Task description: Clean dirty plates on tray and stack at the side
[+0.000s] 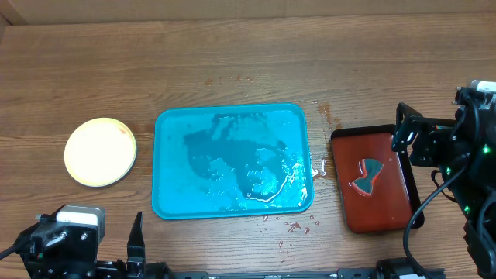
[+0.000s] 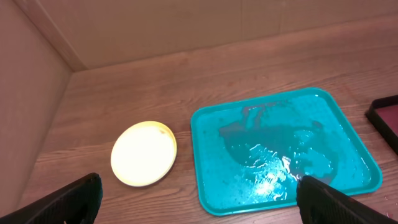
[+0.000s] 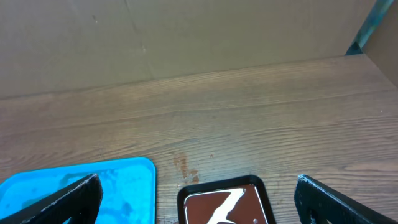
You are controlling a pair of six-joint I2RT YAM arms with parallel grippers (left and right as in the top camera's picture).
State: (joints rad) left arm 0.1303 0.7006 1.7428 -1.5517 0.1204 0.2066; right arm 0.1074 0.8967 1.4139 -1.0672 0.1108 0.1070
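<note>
The turquoise tray (image 1: 178, 155) lies mid-table, wet and streaked, with no plate on it. It also shows in the left wrist view (image 2: 280, 149) and the right wrist view (image 3: 124, 180). A round pale plate with a lime-green rim (image 1: 100, 151) sits on the table left of the tray, and shows in the left wrist view too (image 2: 143, 153). I cannot tell whether other plates lie under it. No light-blue plate is in view. My left gripper (image 2: 199, 199) is open and empty at the near left edge. My right gripper (image 3: 198, 193) is open and empty, above the far right.
A dark red-brown tray with a black rim (image 1: 387, 209) lies right of the turquoise tray, with a shiny pale patch in it. Red sauce spots (image 1: 298, 226) dot the wood near the tray's front right corner. A wall stands behind the table.
</note>
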